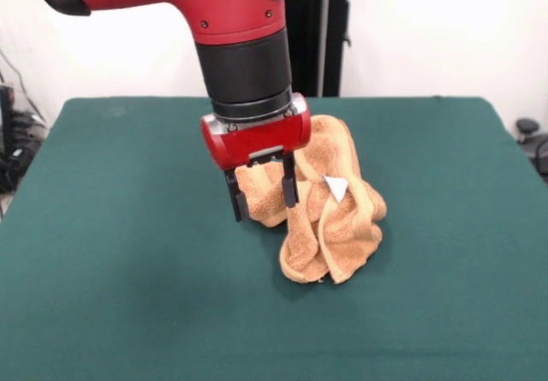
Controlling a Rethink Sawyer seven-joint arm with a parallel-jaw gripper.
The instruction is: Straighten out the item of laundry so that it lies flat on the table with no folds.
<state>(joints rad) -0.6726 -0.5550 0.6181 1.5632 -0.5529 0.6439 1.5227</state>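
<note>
- The towel (330, 214) sits bunched mid-table (120, 261), folded over itself, white tag (336, 187) up.
- The gripper (263, 194) hangs at its left edge, 2 fingers spread above a fold, seemingly not yet pinching.
- Likely the grasping step; next, lower, close and drag the cloth outward.

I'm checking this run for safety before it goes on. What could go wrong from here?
1. The tool hangs above a raised fold of the crumpled orange towel; lowering and closing may pinch several layers, so lifting would keep it bunched.
2. The fingers are well clear of the green table; going too low could scrape its surface.
</note>
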